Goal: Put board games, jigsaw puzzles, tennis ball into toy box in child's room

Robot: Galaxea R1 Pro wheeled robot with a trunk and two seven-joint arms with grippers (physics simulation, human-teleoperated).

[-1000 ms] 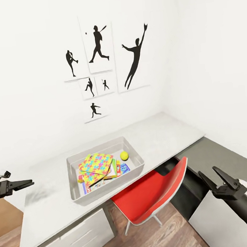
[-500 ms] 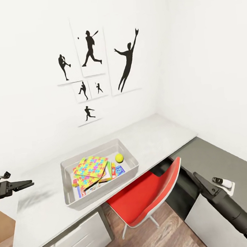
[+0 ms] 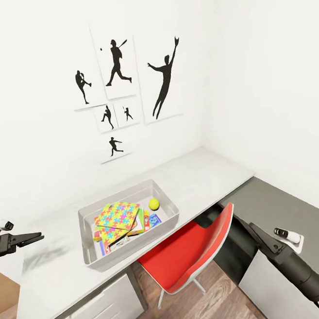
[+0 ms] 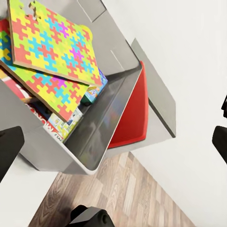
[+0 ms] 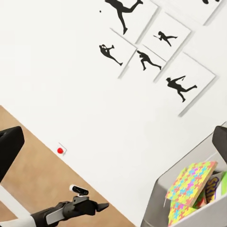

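The light grey toy box (image 3: 135,252) stands on the pale table (image 3: 205,174). Inside it, two jigsaw puzzles (image 3: 117,215) (image 4: 49,42) lie stacked on top of the board games (image 3: 153,221) (image 4: 59,126). The tennis ball (image 3: 154,204) sits in the box's far right corner. My left gripper (image 3: 34,237) (image 4: 113,142) hovers open and empty over the table, left of the box. Low at the right, beside the chair, my right gripper (image 3: 260,231) (image 5: 113,146) is open and holds nothing.
A red chair (image 3: 197,246) is tucked under the table's front edge, between box and right arm. A lower dark grey shelf unit (image 3: 280,201) with a small white object (image 3: 289,236) runs along the right wall. Drawers (image 3: 92,317) sit under the table.
A second ago the head view shifted slightly, and my right gripper dropped lower and turned. Over the last half second nothing has moved.
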